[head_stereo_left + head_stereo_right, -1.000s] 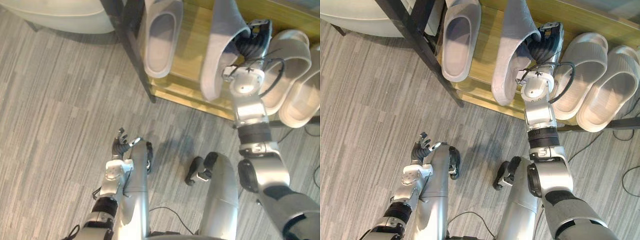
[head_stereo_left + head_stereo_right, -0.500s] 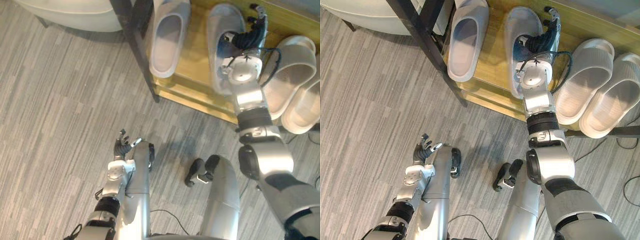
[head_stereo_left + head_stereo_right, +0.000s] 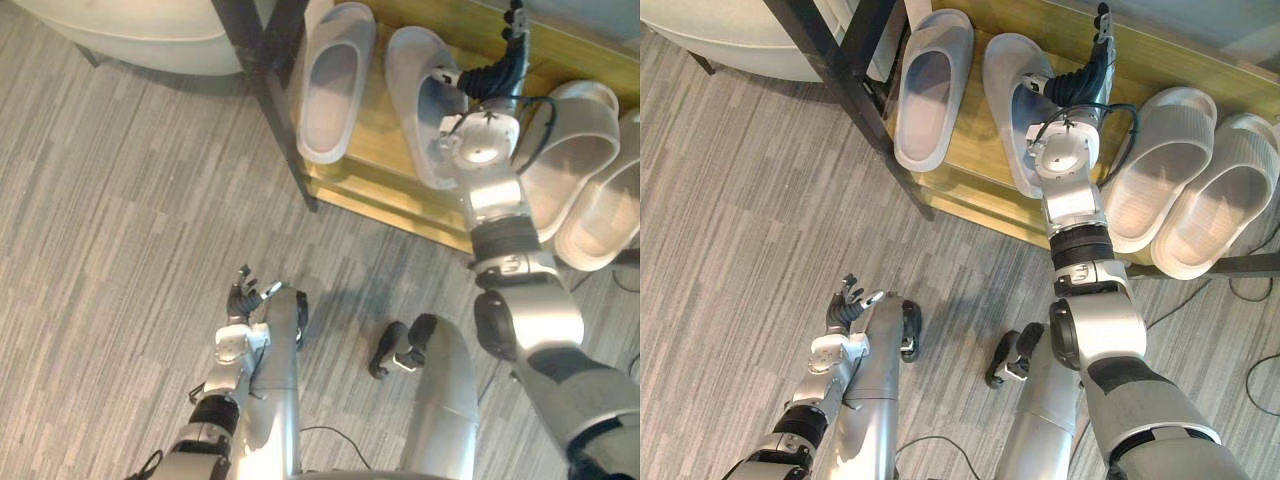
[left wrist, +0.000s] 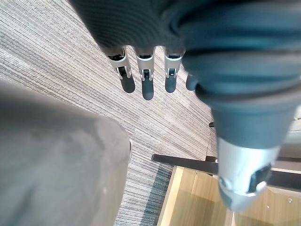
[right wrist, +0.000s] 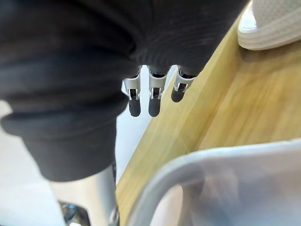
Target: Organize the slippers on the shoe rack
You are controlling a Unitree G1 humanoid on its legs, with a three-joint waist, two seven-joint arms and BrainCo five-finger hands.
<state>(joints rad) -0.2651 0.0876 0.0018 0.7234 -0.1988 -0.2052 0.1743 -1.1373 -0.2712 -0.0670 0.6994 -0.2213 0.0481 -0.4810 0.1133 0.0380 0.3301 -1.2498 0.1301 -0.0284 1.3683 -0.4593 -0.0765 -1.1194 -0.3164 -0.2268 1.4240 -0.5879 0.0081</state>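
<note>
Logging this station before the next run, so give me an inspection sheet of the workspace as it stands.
Surface: wooden shoe rack shelf in a black frame.
Job's things: two grey slippers side by side at the shelf's left, first and second; two pale slippers at its right.
Clutter: nothing seen.
Grippers: right robot hand over the second grey slipper, fingers straight, open; left robot hand low over the floor, fingers relaxed, holding nothing.
Cables: thin black cables on the floor, and one looped at the right wrist.
Surroundings: grey striped floor; pale rounded furniture left of the rack.
</note>
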